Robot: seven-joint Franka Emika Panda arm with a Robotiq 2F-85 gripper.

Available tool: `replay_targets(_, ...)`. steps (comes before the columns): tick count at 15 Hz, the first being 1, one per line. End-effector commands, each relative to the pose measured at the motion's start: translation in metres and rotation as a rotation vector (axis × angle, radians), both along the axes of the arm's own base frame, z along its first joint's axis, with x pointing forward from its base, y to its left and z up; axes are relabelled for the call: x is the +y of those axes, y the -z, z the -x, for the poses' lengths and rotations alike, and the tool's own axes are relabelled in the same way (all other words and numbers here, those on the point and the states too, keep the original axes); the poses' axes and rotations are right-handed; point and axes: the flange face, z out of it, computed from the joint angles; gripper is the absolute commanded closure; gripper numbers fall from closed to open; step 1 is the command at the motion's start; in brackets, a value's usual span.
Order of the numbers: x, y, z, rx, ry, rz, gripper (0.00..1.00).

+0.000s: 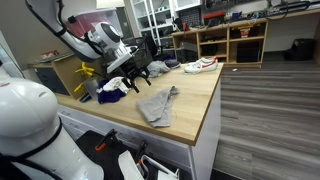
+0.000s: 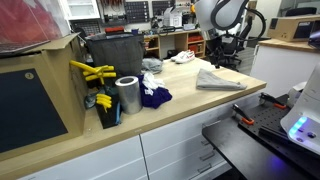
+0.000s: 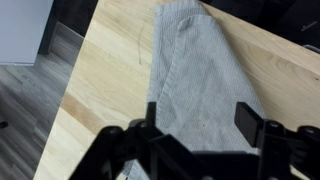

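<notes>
gripper [image 3: 197,122] — jaws apart | over grey cloth [image 3: 195,65] (rumpled) | on wooden counter [image 3: 105,80]

Cloth [image 3: 190,70] partly behind gripper [image 3: 195,125] (wrist view)

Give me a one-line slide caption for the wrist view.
Open jaws hang above a grey striped cloth spread on a pale wooden counter.

Tool [image 1: 142,74] above wooden table [image 1: 197,92], grey cloth [image 1: 158,105] near
</notes>
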Motion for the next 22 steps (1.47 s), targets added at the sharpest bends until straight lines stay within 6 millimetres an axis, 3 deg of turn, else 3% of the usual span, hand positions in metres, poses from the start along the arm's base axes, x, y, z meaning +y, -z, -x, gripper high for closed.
replay_targets(1, 0.008, -0.004, -0.009, -0.038, 0.081, -0.07, 0.0)
replay_targets(8, 0.024, 0.003, -0.031, -0.088, 0.261, -0.147, 0.0)
replay_targets(10, 0.026, 0.011, -0.038, -0.101, 0.323, -0.14, 0.26)
replay_targets(19, 0.048, 0.067, -0.063, -0.146, 0.632, -0.133, 0.95)
replay_targets(20, 0.051, 0.074, -0.065, -0.143, 0.647, -0.136, 0.99)
replay_targets(22, 0.055, 0.083, -0.067, -0.13, 0.67, -0.148, 1.0)
